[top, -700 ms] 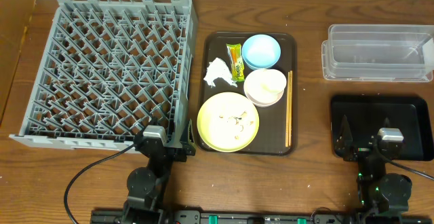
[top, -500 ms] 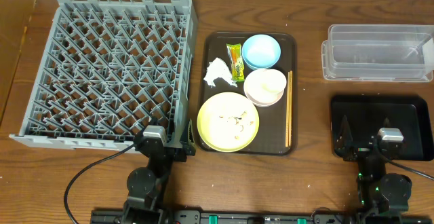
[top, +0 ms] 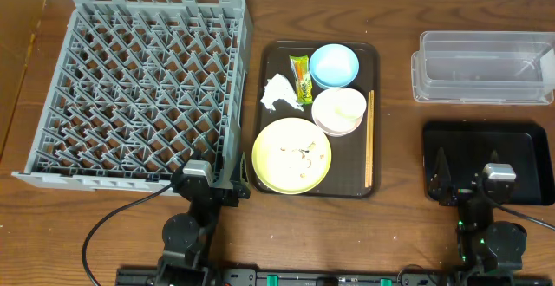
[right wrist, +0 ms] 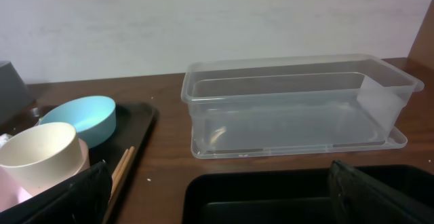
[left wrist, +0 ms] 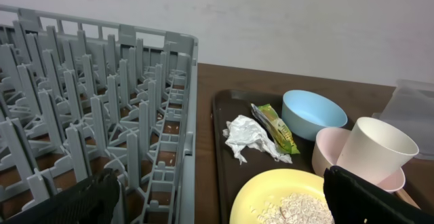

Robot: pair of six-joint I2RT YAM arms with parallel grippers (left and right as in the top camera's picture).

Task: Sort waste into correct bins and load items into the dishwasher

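On a dark brown tray (top: 276, 56) lie a yellow plate (top: 282, 166) with rice scraps (left wrist: 297, 208), a crumpled tissue (top: 277, 93), a yellow-green wrapper (top: 301, 78), a blue bowl (top: 334, 65), a pink bowl (top: 328, 123) holding a cream cup (left wrist: 374, 149), and chopsticks (top: 369, 139). The grey rack (top: 139, 87) stands to the left. At the right are the clear tub (right wrist: 298, 102) and the black tray (top: 486, 139). My left gripper (top: 208, 184) stands open at the rack's near right corner. My right gripper (top: 473, 182) stands open over the black tray's near edge. Both are empty.
A pale wall runs behind the table. A black cable (top: 113, 221) loops from the left gripper's wrist out to the left and down to the front edge. Bare wood (top: 399, 104) separates the brown tray from the two bins.
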